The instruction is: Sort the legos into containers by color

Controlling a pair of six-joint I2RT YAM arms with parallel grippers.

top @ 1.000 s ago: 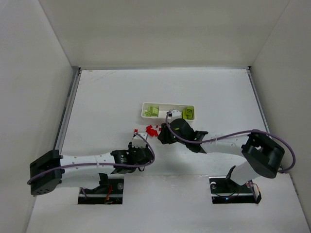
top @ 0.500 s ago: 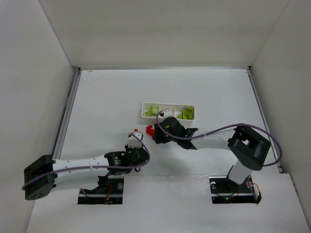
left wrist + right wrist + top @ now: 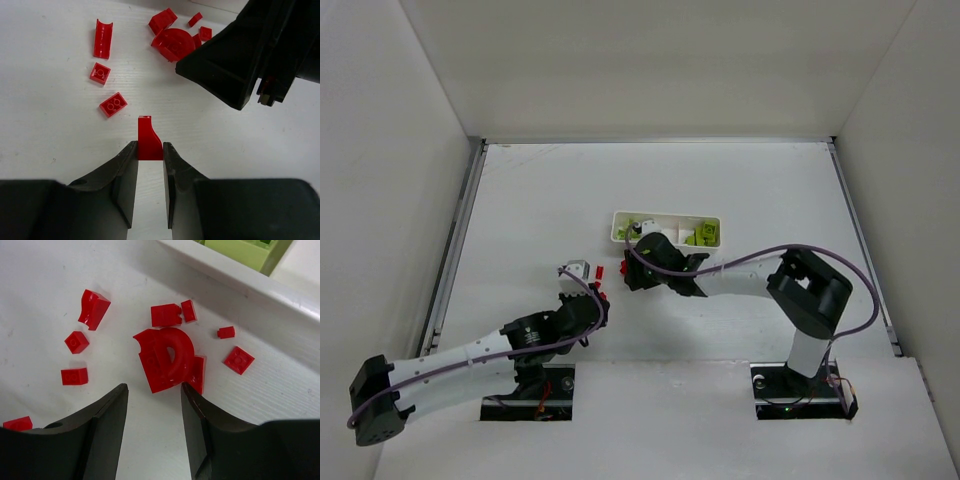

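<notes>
My left gripper (image 3: 150, 151) is shut on a small red curved lego (image 3: 148, 140), pinched between the fingertips well above the table. In the top view, the left gripper (image 3: 598, 298) is just left of the right gripper (image 3: 626, 274). Loose red legos (image 3: 113, 104) lie ahead of it. My right gripper (image 3: 152, 390) is open over the table, its tips just short of a red arch piece on a pile of red legos (image 3: 167, 357). The white containers tray (image 3: 665, 217) stands behind, with lime-green legos (image 3: 639, 228) in the left and right compartments.
The tray's near wall (image 3: 240, 275) runs close behind the red pile. The right gripper's black body (image 3: 250, 55) looms close to the right of the left gripper's path. Small red legos (image 3: 75, 376) are scattered to the left of the pile.
The left jaws have closed on the red curved lego and that arm has stretched forward. The right gripper has slid left along the tray front to the red pile.
</notes>
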